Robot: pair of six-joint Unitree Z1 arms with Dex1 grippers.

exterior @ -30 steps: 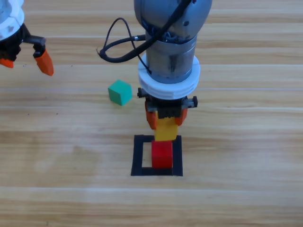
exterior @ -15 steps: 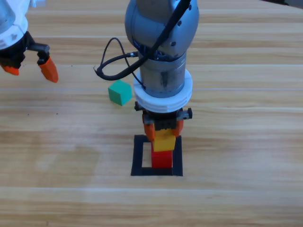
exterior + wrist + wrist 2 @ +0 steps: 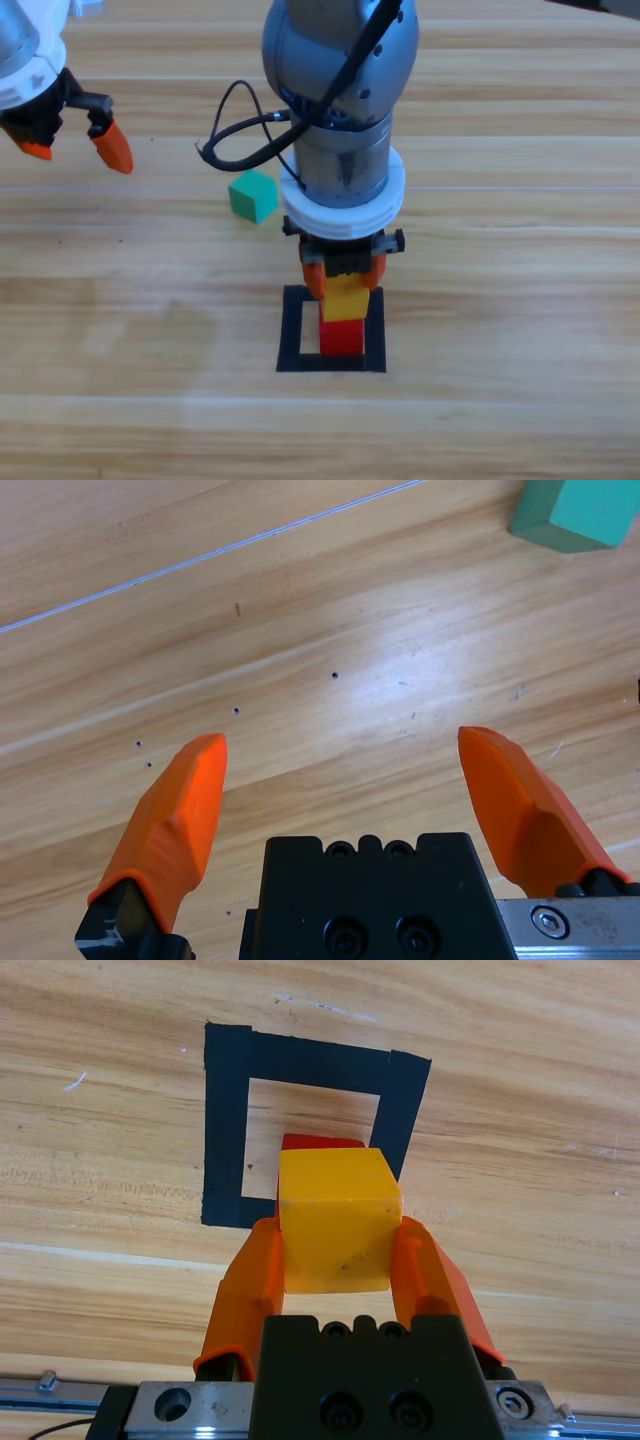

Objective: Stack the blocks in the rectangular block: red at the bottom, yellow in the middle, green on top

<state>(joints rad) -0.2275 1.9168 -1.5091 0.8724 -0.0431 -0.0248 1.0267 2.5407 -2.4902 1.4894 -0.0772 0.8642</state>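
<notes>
We are on the middle step: our right gripper (image 3: 344, 280) is clamped on the yellow cube (image 3: 346, 300), which sits on or just above the red cube (image 3: 342, 337) inside the black tape frame (image 3: 293, 330). Whether the two faces touch we cannot tell. Next, we judge, comes a square release, then a fetch of the green cube (image 3: 253, 194), lying far-left of the frame. Our left gripper (image 3: 75, 148) waits at the far left, jaws spread and empty. The tabletop (image 3: 500, 300) is pale planked wood; no room shows beyond it.
</notes>
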